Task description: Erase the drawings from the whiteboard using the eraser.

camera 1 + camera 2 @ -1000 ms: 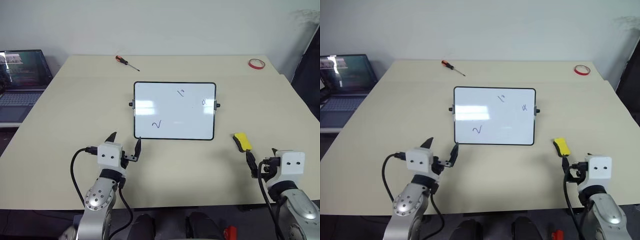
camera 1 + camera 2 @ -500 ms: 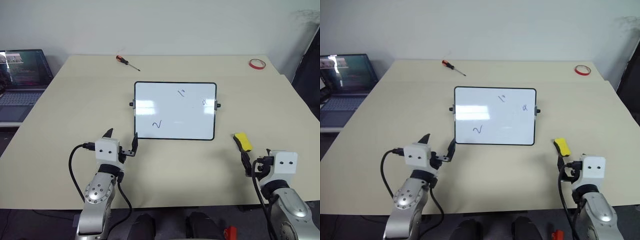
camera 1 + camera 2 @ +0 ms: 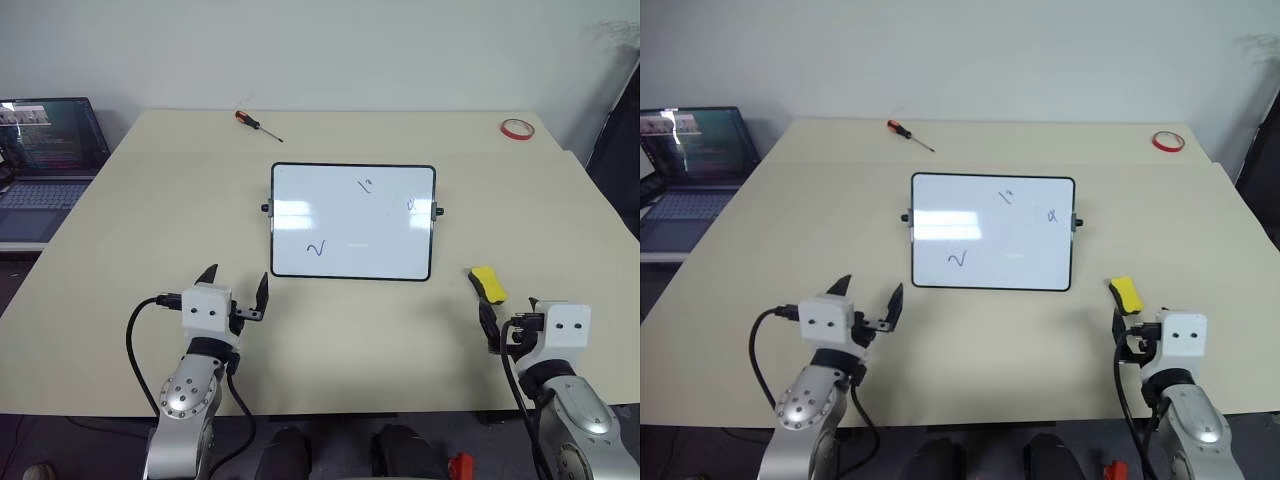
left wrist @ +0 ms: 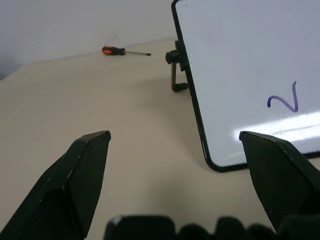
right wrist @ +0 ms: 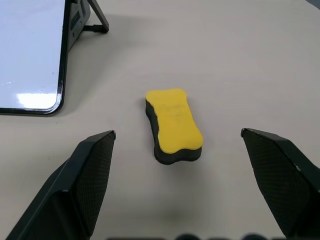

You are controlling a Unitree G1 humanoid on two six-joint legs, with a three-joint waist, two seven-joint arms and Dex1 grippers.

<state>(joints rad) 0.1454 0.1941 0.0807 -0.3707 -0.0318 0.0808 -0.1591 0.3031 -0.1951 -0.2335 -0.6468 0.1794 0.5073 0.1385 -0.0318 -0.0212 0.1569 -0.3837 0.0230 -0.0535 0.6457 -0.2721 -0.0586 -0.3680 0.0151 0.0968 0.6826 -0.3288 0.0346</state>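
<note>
**A:** Three drawings (image 3: 316,248) mark the board (image 3: 352,221), is that right?

**B:** Yes. One squiggle sits in its lower left part, a small tick near the top middle, and another small mark by the right edge. The board stands in the middle of the head-camera frame, propped up on a small stand, with a thin black rim and a small knob on each side.

**A:** Where is the eraser (image 3: 486,283)?

**B:** Right of centre, just off the board's lower right corner and apart from it. Its yellow face is up, the black layer underneath.

**A:** And the right gripper (image 3: 490,322)?

**B:** Lower right of the frame, just below the eraser. In its wrist view the eraser (image 5: 173,125) lies ahead, between the two black fingers (image 5: 80,182), which stand wide apart and touch nothing.

**A:** The left gripper (image 3: 235,289)?

**B:** Lower left, below the board's lower left corner and not touching it. Its fingers (image 4: 70,180) are spread wide too, with nothing between them.

**A:** Anything else on the table?

**B:** A screwdriver (image 3: 257,125) at the upper middle-left and a red tape ring (image 3: 515,127) at the upper right. A laptop (image 3: 45,165) stands open at the far left edge, off the table.
</note>
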